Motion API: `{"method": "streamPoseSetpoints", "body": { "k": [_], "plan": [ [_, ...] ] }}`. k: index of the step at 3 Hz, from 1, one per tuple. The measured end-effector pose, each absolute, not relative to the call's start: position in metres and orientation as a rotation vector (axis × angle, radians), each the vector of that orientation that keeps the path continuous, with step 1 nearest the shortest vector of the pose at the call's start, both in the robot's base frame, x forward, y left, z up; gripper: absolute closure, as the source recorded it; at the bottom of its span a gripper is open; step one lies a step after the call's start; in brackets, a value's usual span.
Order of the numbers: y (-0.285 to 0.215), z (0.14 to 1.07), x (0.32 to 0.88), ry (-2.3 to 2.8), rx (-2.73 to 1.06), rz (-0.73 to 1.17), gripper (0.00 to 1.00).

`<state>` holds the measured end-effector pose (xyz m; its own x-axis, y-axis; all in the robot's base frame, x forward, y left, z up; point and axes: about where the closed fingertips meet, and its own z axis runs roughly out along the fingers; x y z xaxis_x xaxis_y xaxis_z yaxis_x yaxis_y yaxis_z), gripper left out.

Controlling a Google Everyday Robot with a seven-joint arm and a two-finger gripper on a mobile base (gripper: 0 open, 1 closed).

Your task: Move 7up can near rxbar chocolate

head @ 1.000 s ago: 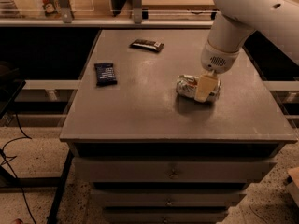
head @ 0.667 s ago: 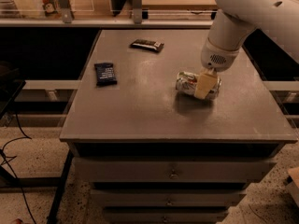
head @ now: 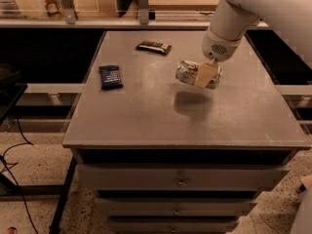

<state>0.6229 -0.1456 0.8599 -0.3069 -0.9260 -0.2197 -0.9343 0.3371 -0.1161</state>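
Note:
The 7up can [head: 187, 73] is held on its side above the grey tabletop [head: 146, 116], right of the middle, with its shadow on the surface below. My gripper [head: 207, 74] comes down from the upper right and is shut on the can, one pale finger [head: 206, 73] across its front. The rxbar chocolate [head: 153, 47] lies flat at the far middle of the table, to the upper left of the can and apart from it.
A dark blue packet [head: 110, 76] with white text lies at the table's left side. Drawers [head: 181, 179] sit below the front edge. A shelf rail with posts [head: 143, 6] runs behind the table. Cables lie on the floor at left.
The gripper has lifted the can off the tabletop and moved it a little toward the far side; earlier the can rested on the surface.

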Motion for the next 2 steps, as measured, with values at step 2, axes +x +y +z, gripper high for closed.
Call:
{"method": "streamPoseSetpoints", "body": {
  "k": [2],
  "plan": [
    [-0.124,0.869,0.687,2.272,-1.634,-0.032,0.62]
  ]
}}
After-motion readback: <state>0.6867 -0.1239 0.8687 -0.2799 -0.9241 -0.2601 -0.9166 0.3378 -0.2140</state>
